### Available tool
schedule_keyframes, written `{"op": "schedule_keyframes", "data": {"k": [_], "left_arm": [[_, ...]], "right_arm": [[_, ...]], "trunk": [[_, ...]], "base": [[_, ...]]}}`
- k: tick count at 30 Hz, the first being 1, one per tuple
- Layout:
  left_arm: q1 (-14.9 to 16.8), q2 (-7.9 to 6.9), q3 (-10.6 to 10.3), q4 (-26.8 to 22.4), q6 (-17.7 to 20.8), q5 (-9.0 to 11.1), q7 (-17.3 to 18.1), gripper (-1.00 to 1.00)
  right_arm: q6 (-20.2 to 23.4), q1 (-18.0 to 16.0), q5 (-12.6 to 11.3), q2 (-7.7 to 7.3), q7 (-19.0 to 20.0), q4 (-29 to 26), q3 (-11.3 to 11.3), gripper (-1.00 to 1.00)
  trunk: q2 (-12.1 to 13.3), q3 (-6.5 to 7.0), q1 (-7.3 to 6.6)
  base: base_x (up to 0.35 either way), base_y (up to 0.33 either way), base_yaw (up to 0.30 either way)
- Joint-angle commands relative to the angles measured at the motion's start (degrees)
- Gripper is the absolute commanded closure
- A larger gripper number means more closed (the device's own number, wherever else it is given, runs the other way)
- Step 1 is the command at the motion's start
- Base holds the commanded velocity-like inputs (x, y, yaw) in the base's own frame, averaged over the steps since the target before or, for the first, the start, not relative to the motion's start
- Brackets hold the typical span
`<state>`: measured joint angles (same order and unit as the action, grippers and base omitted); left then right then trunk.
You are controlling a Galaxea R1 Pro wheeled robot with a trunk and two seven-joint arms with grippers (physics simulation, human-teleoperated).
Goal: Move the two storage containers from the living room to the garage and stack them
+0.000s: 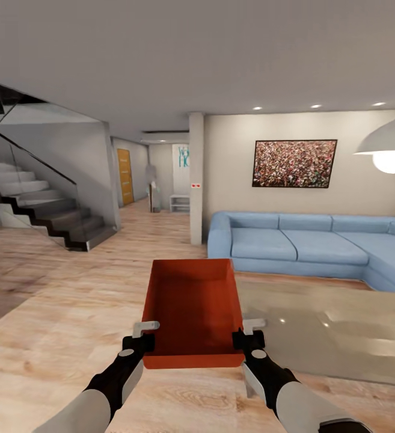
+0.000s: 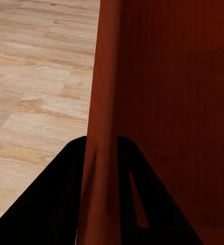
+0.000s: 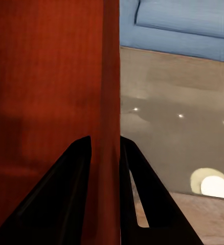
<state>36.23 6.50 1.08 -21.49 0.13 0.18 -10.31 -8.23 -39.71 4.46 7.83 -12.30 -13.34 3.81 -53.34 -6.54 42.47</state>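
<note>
At lower centre of the head view, the storage container (image 1: 192, 313) is held above the wood-plank floor (image 1: 59, 325), long axis running away from the robot toward the blue sofa (image 1: 305, 246). The left gripper (image 1: 142, 343) and right gripper (image 1: 245, 340) each pinch a side wall near its closest end.
</note>
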Motion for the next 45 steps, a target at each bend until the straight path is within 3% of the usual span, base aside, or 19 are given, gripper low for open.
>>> {"op": "schedule_keyframes", "data": {"k": [1, 31, 45], "left_arm": [[0.1, 0.09, 0.6, -0.3, 0.0, -0.6, -0.4, 1.0], [0.1, 0.09, 0.6, -0.4, 0.0, -0.6, -0.4, 1.0], [0.1, 0.09, 0.5, -0.2, 0.0, -0.7, -0.3, 1.0]], "right_arm": [[-0.1, 0.0, -0.2, -0.01, -0.6, 0.2, -0.2, 1.0], [-0.2, 0.0, -0.2, -0.01, -0.6, 0.2, -0.2, 1.0], [-0.2, 0.0, -0.2, -0.01, -0.6, 0.2, -0.2, 1.0]], "trunk": [[-0.1, -0.09, 0.01], [-0.1, -0.09, 0.01], [-0.1, -0.09, 0.01]], "base": [[0.0, 0.0, 0.268], [0.0, 0.0, 0.268], [0.076, 0.0, 0.038]]}}
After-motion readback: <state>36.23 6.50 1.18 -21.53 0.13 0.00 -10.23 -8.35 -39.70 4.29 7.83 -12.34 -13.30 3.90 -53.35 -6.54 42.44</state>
